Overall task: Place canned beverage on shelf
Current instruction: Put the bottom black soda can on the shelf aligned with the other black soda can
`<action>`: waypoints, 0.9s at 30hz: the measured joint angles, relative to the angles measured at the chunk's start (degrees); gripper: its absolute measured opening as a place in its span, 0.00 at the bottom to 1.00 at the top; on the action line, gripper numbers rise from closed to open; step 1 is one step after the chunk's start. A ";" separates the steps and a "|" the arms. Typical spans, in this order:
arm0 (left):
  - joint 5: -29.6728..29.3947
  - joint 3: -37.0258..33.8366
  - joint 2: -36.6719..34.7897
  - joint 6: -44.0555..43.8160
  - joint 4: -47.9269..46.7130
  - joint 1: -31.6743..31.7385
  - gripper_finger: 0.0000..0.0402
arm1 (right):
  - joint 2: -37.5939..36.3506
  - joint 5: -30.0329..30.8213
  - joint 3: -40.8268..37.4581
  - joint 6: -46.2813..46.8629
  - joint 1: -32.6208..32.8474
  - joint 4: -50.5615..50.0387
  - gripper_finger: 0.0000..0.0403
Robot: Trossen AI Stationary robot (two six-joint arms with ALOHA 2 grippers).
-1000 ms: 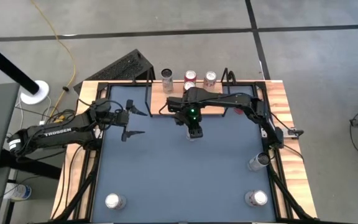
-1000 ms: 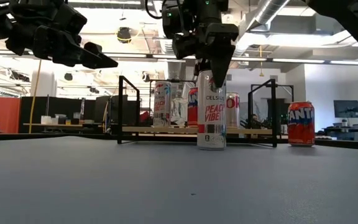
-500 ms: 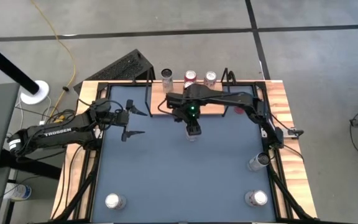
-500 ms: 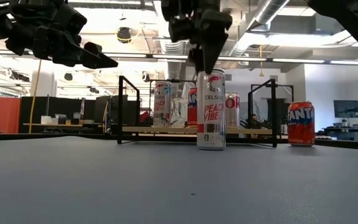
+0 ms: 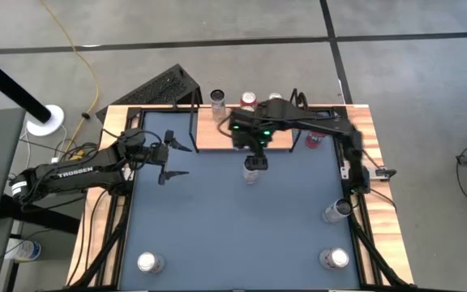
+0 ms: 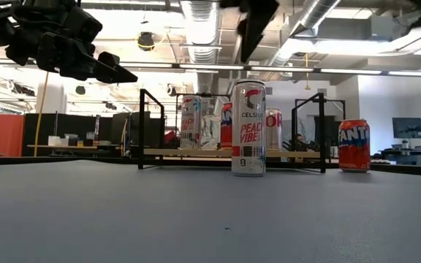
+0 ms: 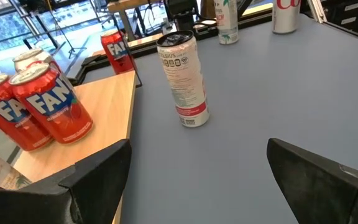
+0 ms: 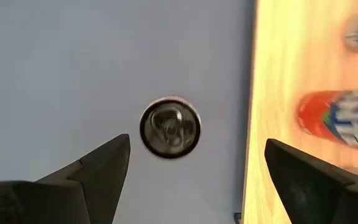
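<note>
The tall Celsius can (image 5: 252,168) stood upright on the dark-blue worktop (image 5: 217,235), just in front of the shelf (image 5: 209,138) and not yet on it. The right gripper (image 5: 258,144) hung above the shelf's front edge, higher than the can and slightly behind it, jaws spread wide and holding nothing; the right wrist view looked straight down on the can's lid between the two fingers (image 8: 92,171). To do the step well, I judged the jaws should be centred over the can, lowered to grip it around mid-height, and closed squarely so it would not tip. The can would then have to be lifted clear of the board's edge before being carried back. The red Fanta cans (image 7: 39,106) already filled part of the board, and the black wire frame (image 6: 148,128) rose at its ends, so the free gap had to be chosen with care. The left gripper (image 5: 173,158) waited over the worktop's left side, jaws wide and empty. More cans stood near the corners (image 5: 149,262), well apart from the work.
</note>
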 joint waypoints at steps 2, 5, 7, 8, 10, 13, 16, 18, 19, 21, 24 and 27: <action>0.00 0.00 0.00 -0.02 -0.01 0.00 0.91 | -5.83 1.66 -7.10 2.55 0.73 5.01 0.89; -0.01 0.01 0.00 0.21 -0.02 0.00 0.91 | -16.43 6.06 -22.28 7.63 2.57 17.00 0.89; 0.01 0.02 -0.01 0.26 0.05 0.02 0.91 | -23.92 8.90 -34.51 10.47 4.08 28.00 0.89; 0.00 0.02 -0.02 0.29 0.15 0.02 0.91 | -27.74 9.80 -40.68 11.88 4.74 34.29 0.89; 0.00 0.02 -0.02 0.45 0.18 0.01 0.91 | -33.42 10.37 -52.38 13.95 5.86 47.31 0.89; 0.00 0.02 -0.01 0.46 0.18 0.01 0.91 | -38.54 10.33 -65.43 14.71 7.10 62.21 0.89; 0.00 0.02 -0.01 0.42 0.20 0.00 0.91 | -41.54 10.46 -72.98 14.95 7.64 69.33 0.89; 0.03 0.02 0.00 0.41 0.18 0.00 0.91 | -42.40 10.75 -76.75 16.03 7.37 72.96 0.89; 0.01 0.02 0.00 0.40 0.20 0.01 0.91 | -42.43 10.80 -78.40 16.42 7.20 74.74 0.89; 0.02 0.02 -0.02 0.40 0.18 0.00 0.91 | -42.04 10.87 -81.11 16.68 6.90 79.00 0.89; 0.02 0.02 0.00 0.40 0.20 0.02 0.91 | -41.28 12.30 -84.22 16.89 6.89 85.07 0.89; 0.02 0.02 0.00 0.42 0.18 0.02 0.91 | -40.96 12.70 -87.15 17.16 6.94 89.22 0.89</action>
